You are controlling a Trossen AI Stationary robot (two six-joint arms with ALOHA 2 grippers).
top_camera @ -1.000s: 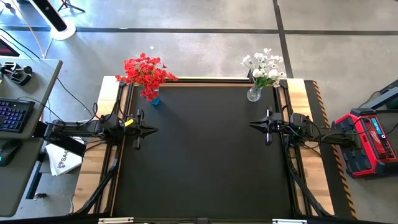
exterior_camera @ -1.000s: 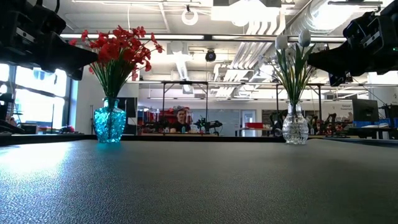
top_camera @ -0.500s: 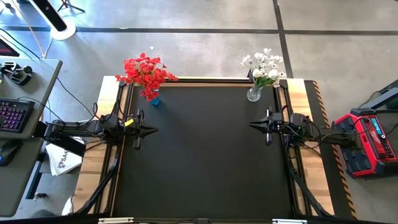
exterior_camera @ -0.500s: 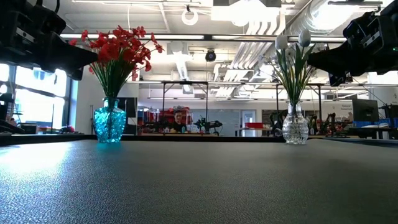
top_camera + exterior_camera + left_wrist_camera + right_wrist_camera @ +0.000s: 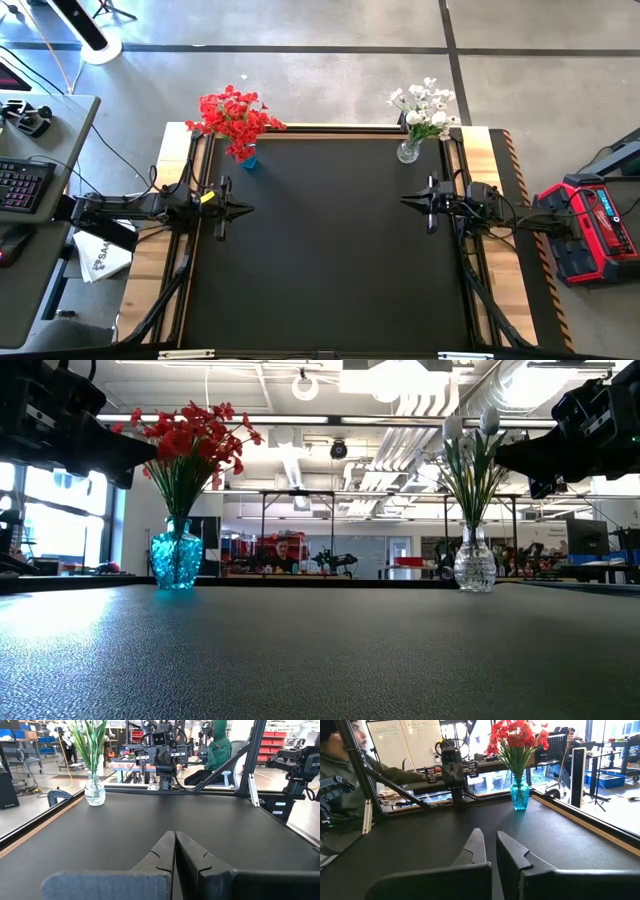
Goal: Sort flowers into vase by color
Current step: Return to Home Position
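Red flowers (image 5: 235, 112) in blue vase (image 5: 248, 158), white flowers (image 5: 425, 105) in clear vase (image 5: 408, 152)

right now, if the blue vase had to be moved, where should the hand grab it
Probably at the narrow neck of the blue vase, above its bulging belly and below the red flowers. Come in level from the open table side with the left hand, the nearer one; from above the blossoms block the way.

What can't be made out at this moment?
High view: blue vase mostly hidden under red flowers.
Low view: left end effector and right end effector, at the table sides, are dark silhouettes cut by the picture's edges.
All views: stem count of white flowers, too dense.
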